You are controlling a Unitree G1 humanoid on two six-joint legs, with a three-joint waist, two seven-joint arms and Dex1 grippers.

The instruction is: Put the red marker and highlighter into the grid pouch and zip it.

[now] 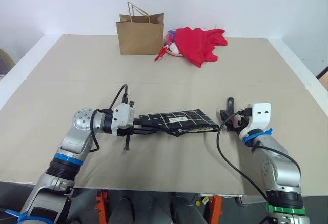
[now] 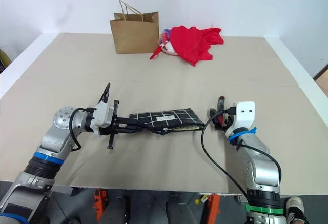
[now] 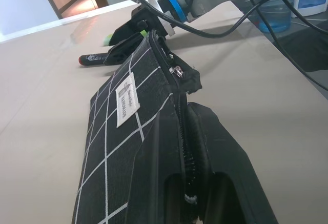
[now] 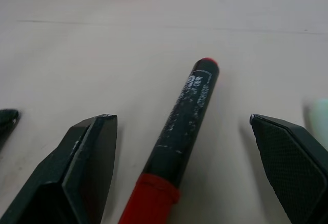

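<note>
A: Largest item first. The grid pouch [image 1: 177,122] is held up at a tilt near the front of the table [image 1: 154,70], black fabric with thin white grid lines, a small white label and a black zipper showing along its edge in the left wrist view. The left gripper [image 1: 147,125] is clamping one short end of it, fingers fully closed on the fabric.

B: And the red marker [image 4: 179,137]?

A: It is lying on the table just past the pouch's far end. It is slim, with a black barrel carrying white print, a red section nearer the camera and a small red tip at the far end. The right gripper [image 4: 182,152] is straddling it with the jaws spread wide, a finger on either side, not touching it.

B: The highlighter [image 3: 108,39]?

A: Only a lime-green sliver is showing, beside the marker behind the right gripper.

B: Background?

A: A brown paper bag [image 1: 140,33] and a red cloth [image 1: 200,43] are sitting at the far edge, well apart from the work.
</note>
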